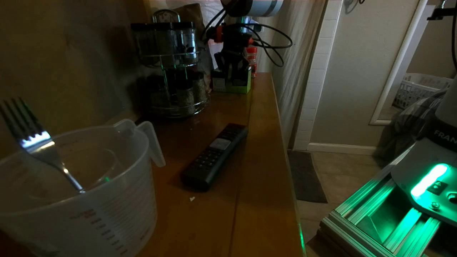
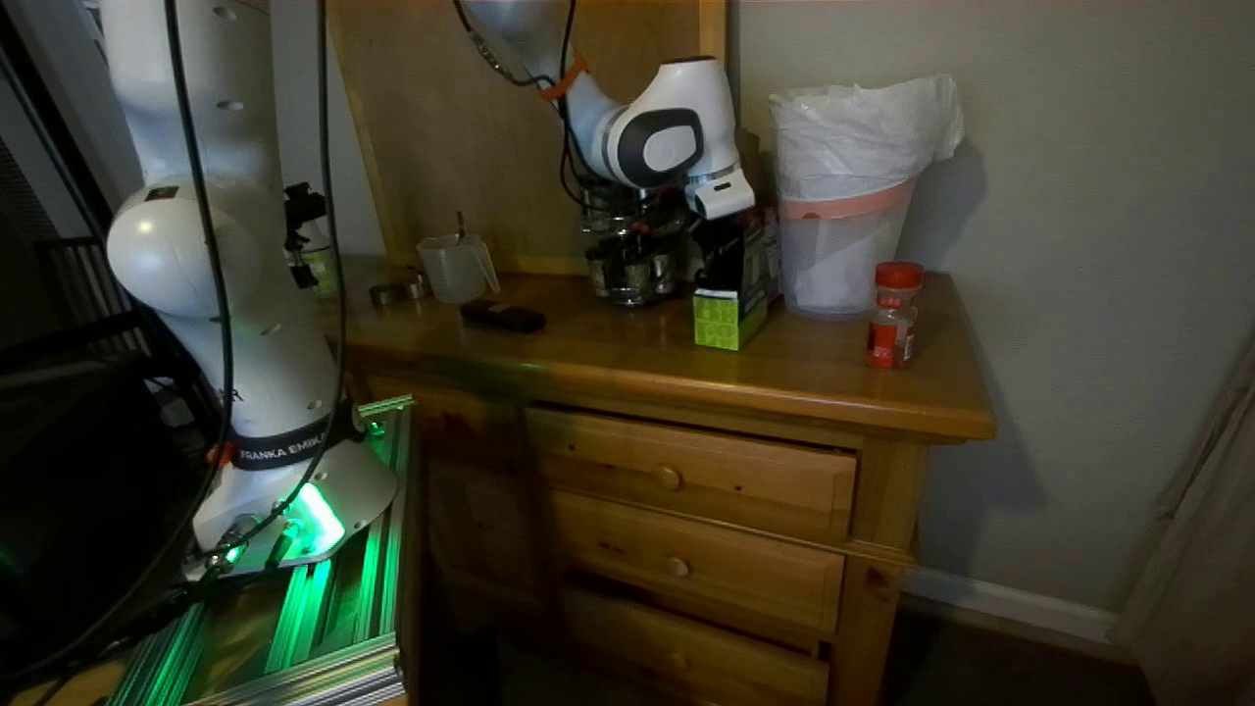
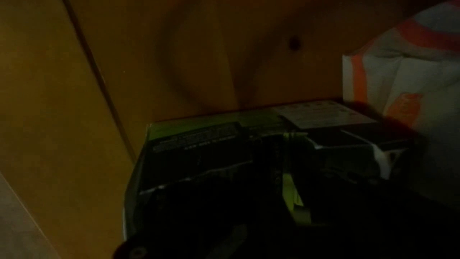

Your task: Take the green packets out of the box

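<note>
I am facing a wooden dresser point(image 2: 598, 351), with 3 drawers showing below its top. My white arm point(image 2: 181, 255) is standing near it on a green-lit metal frame point(image 2: 324, 675). A white-bagged bin point(image 2: 843, 250) is sitting on the dresser, and a 2-tier wire rack point(image 1: 166, 84) is holding dark-lidded jars point(image 1: 185, 41). Just beside the bin, the dark-and-green box point(image 2: 719, 322) is standing open at the top. My gripper point(image 1: 232, 73) is pointing down at that opening; the fingers are slightly apart and closing. Well apart from the box, a measuring jug point(image 1: 121, 214) is standing, with a black remote point(image 1: 214, 157) lying near it. A red-lidded shaker point(image 2: 892, 319) is standing near the bin, and a fork point(image 1: 48, 151) is leaning up out of the jug. In the wrist view, yellow-green is showing inside the box, which I am reading as the green packets point(image 3: 289, 189); I cannot tell how many.
</note>
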Motion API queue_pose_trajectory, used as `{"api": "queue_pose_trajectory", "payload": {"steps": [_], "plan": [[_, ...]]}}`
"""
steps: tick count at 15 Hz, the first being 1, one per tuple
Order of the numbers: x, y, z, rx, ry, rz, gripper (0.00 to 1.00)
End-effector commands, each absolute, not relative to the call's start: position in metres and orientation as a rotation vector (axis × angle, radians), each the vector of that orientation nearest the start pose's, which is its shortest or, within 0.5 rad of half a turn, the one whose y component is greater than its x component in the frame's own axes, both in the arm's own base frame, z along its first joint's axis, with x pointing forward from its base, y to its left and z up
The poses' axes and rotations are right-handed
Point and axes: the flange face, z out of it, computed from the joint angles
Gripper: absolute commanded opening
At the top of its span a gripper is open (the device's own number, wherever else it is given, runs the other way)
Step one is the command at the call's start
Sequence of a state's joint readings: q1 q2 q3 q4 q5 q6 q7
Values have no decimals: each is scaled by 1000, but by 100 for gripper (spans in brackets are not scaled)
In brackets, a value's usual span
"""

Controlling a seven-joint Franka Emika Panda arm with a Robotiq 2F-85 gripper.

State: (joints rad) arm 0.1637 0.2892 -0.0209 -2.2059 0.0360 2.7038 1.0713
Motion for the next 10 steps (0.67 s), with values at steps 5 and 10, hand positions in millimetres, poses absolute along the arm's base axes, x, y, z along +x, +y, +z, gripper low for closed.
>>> {"api": "queue_pose_trajectory", "payload": {"steps": [5, 10], "plan": [[572, 73, 288, -2634, 1418, -276, 0], [566, 56, 349, -2619, 1350, -255, 0]]}}
